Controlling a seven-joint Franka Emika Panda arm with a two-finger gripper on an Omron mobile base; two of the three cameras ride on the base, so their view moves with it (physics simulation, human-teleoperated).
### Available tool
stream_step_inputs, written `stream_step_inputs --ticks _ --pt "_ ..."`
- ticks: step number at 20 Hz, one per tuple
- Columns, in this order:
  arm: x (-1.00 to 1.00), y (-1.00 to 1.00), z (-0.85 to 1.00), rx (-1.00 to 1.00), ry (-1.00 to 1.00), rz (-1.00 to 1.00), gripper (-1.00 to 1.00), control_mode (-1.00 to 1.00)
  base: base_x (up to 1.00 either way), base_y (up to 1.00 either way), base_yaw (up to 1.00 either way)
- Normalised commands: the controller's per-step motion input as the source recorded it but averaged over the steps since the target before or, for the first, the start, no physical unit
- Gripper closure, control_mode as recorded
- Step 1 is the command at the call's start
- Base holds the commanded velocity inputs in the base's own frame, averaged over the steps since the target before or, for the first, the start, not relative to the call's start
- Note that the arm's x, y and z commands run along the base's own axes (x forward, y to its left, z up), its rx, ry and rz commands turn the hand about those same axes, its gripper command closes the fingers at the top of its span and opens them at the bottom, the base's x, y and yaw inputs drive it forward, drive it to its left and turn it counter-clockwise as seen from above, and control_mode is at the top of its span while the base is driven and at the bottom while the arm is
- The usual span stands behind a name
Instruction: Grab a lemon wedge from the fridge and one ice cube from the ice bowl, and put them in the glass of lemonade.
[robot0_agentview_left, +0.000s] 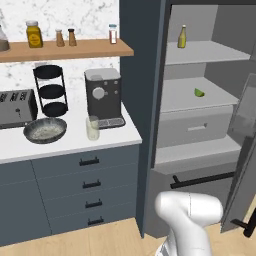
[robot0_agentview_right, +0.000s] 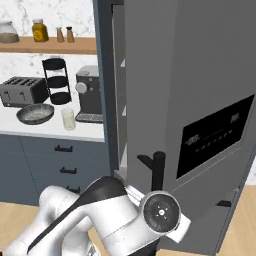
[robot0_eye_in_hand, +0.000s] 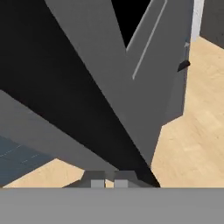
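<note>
Fridge (robot0_agentview_left: 200, 130) door swung open, claw (robot0_eye_in_hand: 109, 181) beside the door handle with its two fingertips pressed together on nothing.

The lemon wedge (robot0_agentview_left: 199, 92) lies on the middle pale shelf inside the fridge, toward that shelf's right side, with a tall yellow bottle (robot0_agentview_left: 182, 36) on the shelf above it; the claw hangs well below and apart from the wedge, close against the grey fridge panels over the wooden floor (robot0_eye_in_hand: 192, 127). On the white table (robot0_agentview_left: 70, 142) left of the fridge, the glass of lemonade (robot0_agentview_left: 92, 128) stands near the front edge, just before the coffee machine (robot0_agentview_left: 104, 97), and the ice bowl (robot0_agentview_left: 45, 130) sits to its left, in front of the toaster (robot0_agentview_left: 17, 107) and the black three-tier rack (robot0_agentview_left: 51, 90).
</note>
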Motion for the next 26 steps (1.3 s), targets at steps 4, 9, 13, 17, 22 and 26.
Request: stream_step_inputs --ticks 4,9,13,17,22,26 --pt "-0.93 0.01 0.73 0.00 0.00 0.00 -1.00 -1.00 0.00 0.00 0.00" --pt "-0.44 0.75 0.86 -0.13 0.01 0.04 -1.00 -1.00 0.00 0.00 0.00" --pt "0.02 1.00 0.79 -0.22 0.00 0.02 -1.00 -1.00 0.00 0.00 0.00" --pt "0.46 0.93 0.51 -0.18 0.00 0.00 -1.00 -1.00 0.00 0.00 0.00" --pt "0.94 0.55 0.07 -0.02 0.16 0.03 -1.00 -1.00 0.00 0.00 0.00" --pt "1.00 0.44 -0.44 0.00 0.23 0.07 -1.00 -1.00 0.00 0.00 0.00"
